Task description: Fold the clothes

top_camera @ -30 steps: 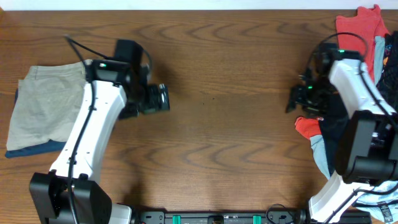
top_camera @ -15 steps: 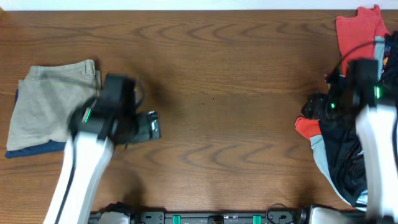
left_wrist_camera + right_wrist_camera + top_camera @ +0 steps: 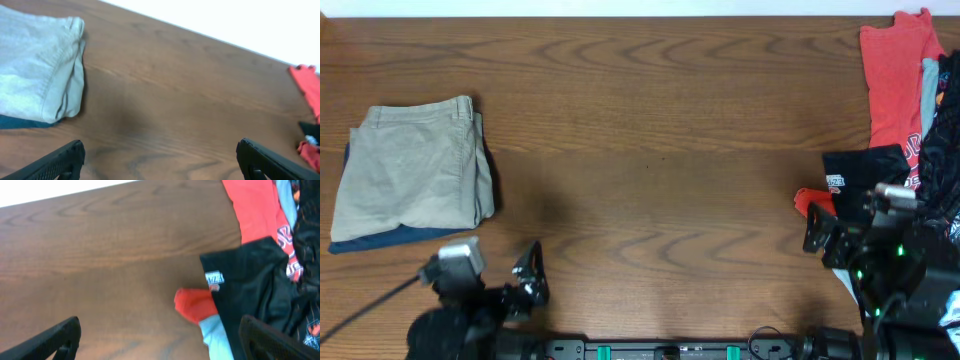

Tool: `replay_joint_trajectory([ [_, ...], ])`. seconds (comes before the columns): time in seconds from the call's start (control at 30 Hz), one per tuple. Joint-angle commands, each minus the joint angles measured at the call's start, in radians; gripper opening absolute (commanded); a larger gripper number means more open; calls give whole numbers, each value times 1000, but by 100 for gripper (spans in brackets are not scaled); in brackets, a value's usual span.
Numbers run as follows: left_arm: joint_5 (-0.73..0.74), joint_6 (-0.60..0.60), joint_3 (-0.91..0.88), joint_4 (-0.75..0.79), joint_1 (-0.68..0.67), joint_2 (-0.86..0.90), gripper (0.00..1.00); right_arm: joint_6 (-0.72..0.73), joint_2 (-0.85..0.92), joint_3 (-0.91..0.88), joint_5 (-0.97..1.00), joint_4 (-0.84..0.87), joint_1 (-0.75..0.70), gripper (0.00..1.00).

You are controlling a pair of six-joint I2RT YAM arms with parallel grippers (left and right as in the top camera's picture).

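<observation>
Folded shorts (image 3: 415,165) lie at the left end of the surface (image 3: 660,150), stacked on a second folded garment (image 3: 375,240) whose edge projects at the front. A heap of garments (image 3: 900,120) occupies the right end. The left gripper (image 3: 159,150) sits front-left, the right gripper (image 3: 157,330) front-right by the heap.

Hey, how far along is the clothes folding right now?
Done: the khaki shorts lie folded flat at the left, on top of a navy garment. In hand: nothing; the left pincer and right pincer are both open and empty. Left: the heap of red and black clothes at the right looks unfolded.
</observation>
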Motion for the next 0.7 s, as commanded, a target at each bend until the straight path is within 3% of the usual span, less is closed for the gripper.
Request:
replay_joint_trajectory([
  [0.0, -15, -2, -6, -5, -3, -43, 98, 8, -39, -10, 6, -49, 10, 99],
  [0.37, -15, -2, -6, -5, -3, -47, 98, 8, -43, -10, 6, -265, 10, 99],
  [0.67, -15, -2, -6, -5, -3, -47, 98, 8, -63, -11, 6, -273, 10, 99],
])
